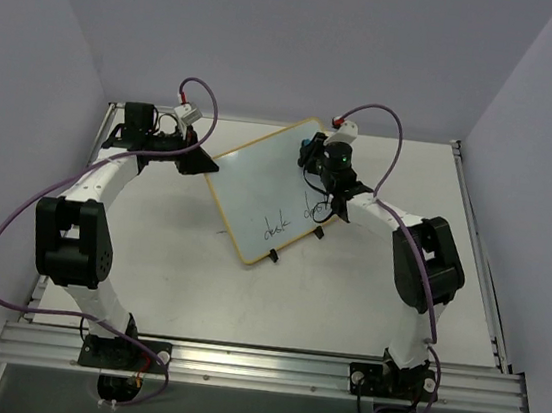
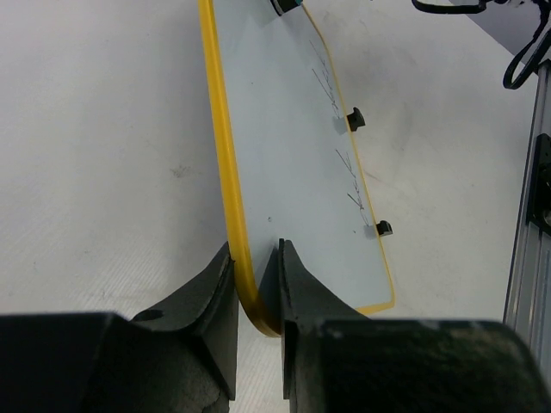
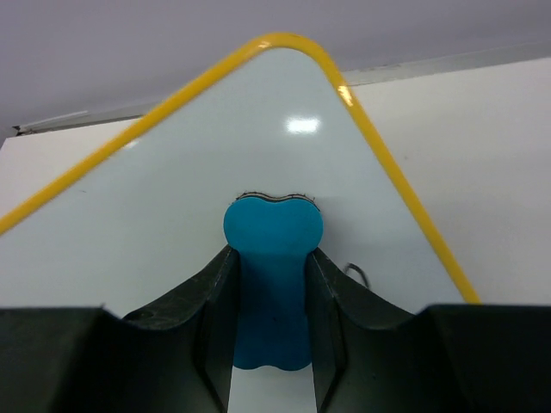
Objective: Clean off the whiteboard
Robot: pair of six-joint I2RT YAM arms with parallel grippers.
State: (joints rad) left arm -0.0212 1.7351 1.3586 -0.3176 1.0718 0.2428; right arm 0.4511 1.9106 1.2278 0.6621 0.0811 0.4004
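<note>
at centre of white table (image 1: 147,271), steady small yellow-framed white whiteboard (image 1: 263,190), its 9 o'clock corner pinched by left gripper (image 2: 256,258); sweep blue bone-shaped eraser (image 3: 274,225), clamped in right gripper (image 3: 271,258), flat toward 5 o'clock black handwriting (image 1: 289,220).

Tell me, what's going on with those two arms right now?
Left gripper clamped on whiteboard corner. Right gripper holds blue eraser over the board. Writing not yet erased. Nothing blocking.
</note>
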